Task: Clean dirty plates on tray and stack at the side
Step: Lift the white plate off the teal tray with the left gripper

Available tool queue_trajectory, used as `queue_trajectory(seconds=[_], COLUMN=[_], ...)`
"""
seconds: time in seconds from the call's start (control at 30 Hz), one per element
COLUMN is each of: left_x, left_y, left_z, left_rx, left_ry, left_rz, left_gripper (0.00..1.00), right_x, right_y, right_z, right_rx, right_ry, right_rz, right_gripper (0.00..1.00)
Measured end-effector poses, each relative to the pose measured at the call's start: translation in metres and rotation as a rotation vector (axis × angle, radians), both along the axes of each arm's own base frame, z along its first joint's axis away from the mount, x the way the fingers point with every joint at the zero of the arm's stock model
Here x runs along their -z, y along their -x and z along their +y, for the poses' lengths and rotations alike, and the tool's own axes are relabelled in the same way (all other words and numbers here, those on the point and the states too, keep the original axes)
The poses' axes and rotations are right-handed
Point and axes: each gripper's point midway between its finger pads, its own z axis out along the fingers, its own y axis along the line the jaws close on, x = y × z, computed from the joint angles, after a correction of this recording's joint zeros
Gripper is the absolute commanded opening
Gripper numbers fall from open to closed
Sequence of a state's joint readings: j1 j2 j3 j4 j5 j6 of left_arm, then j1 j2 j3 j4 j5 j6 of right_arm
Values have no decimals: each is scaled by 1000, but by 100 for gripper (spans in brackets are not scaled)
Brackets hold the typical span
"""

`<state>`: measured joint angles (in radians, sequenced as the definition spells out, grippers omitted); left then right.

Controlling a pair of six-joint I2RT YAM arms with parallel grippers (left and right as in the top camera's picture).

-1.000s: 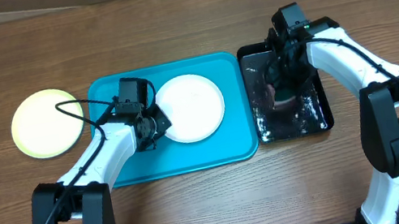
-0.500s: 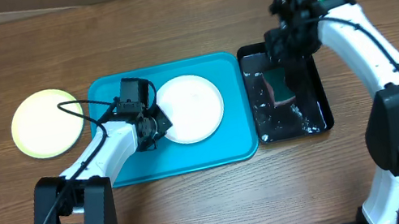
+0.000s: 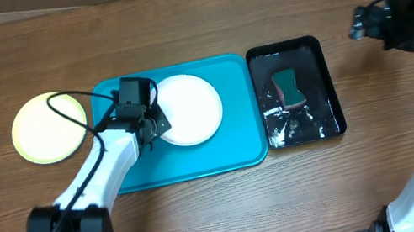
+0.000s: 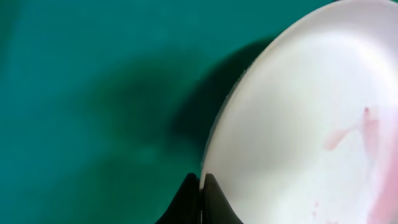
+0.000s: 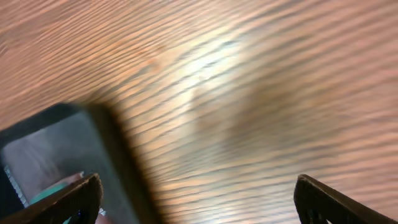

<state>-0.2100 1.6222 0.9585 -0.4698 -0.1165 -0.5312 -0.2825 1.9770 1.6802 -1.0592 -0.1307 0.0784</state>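
Observation:
A white plate (image 3: 189,109) is held just above the turquoise tray (image 3: 138,162). My left gripper (image 3: 154,126) is shut on the plate's left rim. In the left wrist view the jaws (image 4: 201,190) pinch the edge of the white plate (image 4: 298,124), which carries a reddish smear at the right, above the tray (image 4: 74,93). A yellow-green plate (image 3: 47,128) rests on the table left of the tray. My right gripper (image 3: 368,23) hovers open and empty over bare wood, right of the black tray. Its fingers (image 5: 68,200) stand wide apart.
A glossy black tray (image 3: 334,111) stands right of the turquoise one. A green sponge (image 3: 288,89) and some white foam lie in it. Its corner (image 5: 56,143) shows at the lower left of the right wrist view.
My right gripper opened, left the sponge in the black tray, and swung up and right over the table. The left gripper shifted the white plate slightly left.

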Motion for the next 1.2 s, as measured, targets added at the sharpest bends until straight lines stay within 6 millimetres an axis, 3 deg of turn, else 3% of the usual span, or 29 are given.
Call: queue_trajectory(seconds=[0.2,0.53,0.77,0.83,0.97,1.2], left_x=[-24,-43,-61,-81,-102,-128], left_y=[-14,-41,-55,-66,-74,-70], left_z=[10,3,-24,-36,-52,-111], left_rx=[1,61,196,243,287,411], left_ry=[-62,-70,13,57,78,104], left_rz=[-102,-231,-300,-348,-397,-469], left_gripper=[4,4,4,4,4,4], right_x=[0,0,0,0,0,0], right_y=[6,6,6,6,6,6], right_z=[-22,-22,-22,-22,-22,-22], right_rx=[51,51,52,52,52,52], right_ry=[0,0,-1,0,0,-1], right_rz=[0,0,1,0,0,0], right_gripper=[100,100,100,100,100,100])
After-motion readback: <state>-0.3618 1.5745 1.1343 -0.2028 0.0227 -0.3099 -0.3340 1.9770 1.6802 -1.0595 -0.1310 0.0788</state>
